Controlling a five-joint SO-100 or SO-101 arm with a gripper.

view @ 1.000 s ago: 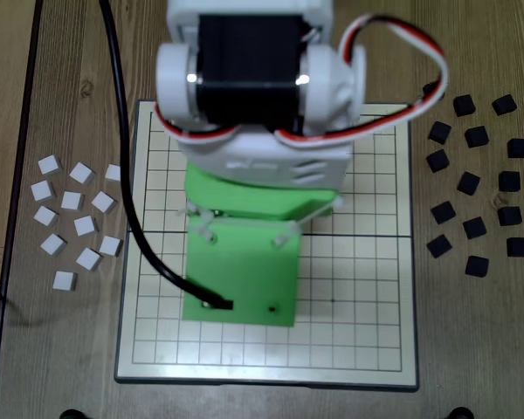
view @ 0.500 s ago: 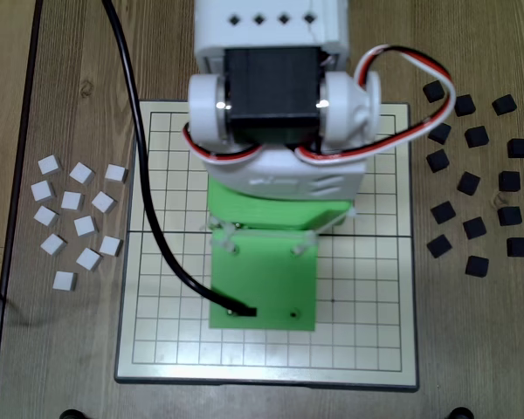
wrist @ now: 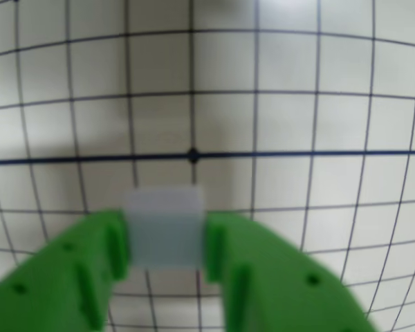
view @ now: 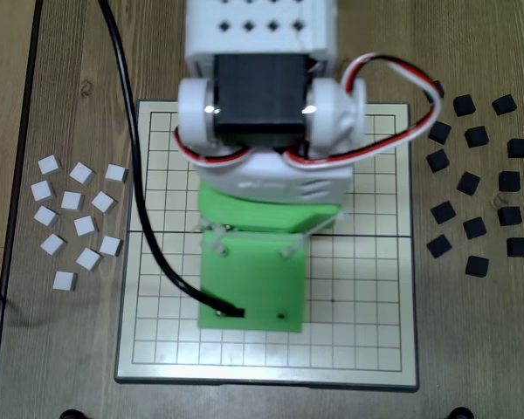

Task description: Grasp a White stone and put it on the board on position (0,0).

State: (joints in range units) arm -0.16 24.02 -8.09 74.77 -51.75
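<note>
In the wrist view my green gripper (wrist: 167, 238) is shut on a White stone (wrist: 164, 225), a small pale square tile held between the two fingers (wrist: 97, 256). It hangs just below the dotted crossing, position (0,0) (wrist: 192, 155), where the thick dark fold line runs across the board (wrist: 318, 83). In the fixed view the arm's white and green body (view: 253, 253) covers the middle of the board (view: 367, 288), hiding the gripper, the held stone and the crossing.
Several loose white tiles (view: 76, 218) lie on the wooden table left of the board in the fixed view. Several black tiles (view: 476, 183) lie to its right. A black cable (view: 135, 175) runs over the board's left part to the arm.
Over the last second the arm swung right over the board, then back a little to the left. The loose tiles on both sides stayed put.
</note>
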